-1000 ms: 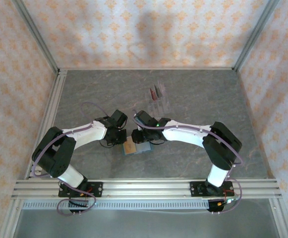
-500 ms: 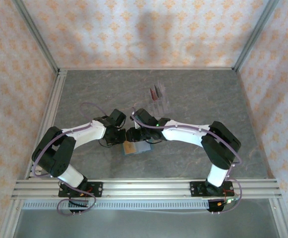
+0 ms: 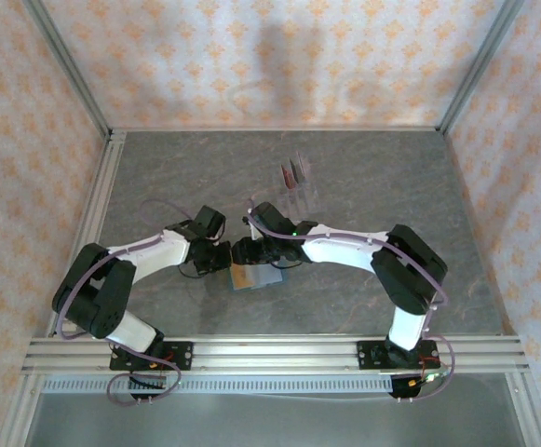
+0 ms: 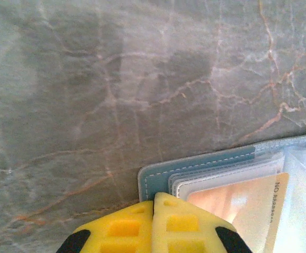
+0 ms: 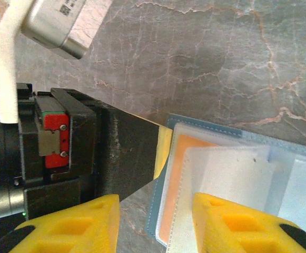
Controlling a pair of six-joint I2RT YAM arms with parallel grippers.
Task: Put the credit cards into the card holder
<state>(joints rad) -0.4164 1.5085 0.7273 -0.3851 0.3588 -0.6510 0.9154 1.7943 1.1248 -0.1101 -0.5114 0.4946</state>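
The card holder (image 3: 256, 277) is lying open on the table (image 3: 391, 186), with an orange card (image 5: 181, 184) sitting in its clear pocket. The left gripper (image 4: 154, 197) is squeezing its jaws together right at the holder's corner. The right gripper (image 5: 155, 203) is hanging with its jaws apart, and the holder's end is showing in the gap.

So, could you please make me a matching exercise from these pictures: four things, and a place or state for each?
1 left hand
2 right hand
3 orange card
4 clear rack

a stands far back on the table
b fingers apart
c fingers shut together
d inside the card holder

Pairs: 1-c, 2-b, 3-d, 4-a
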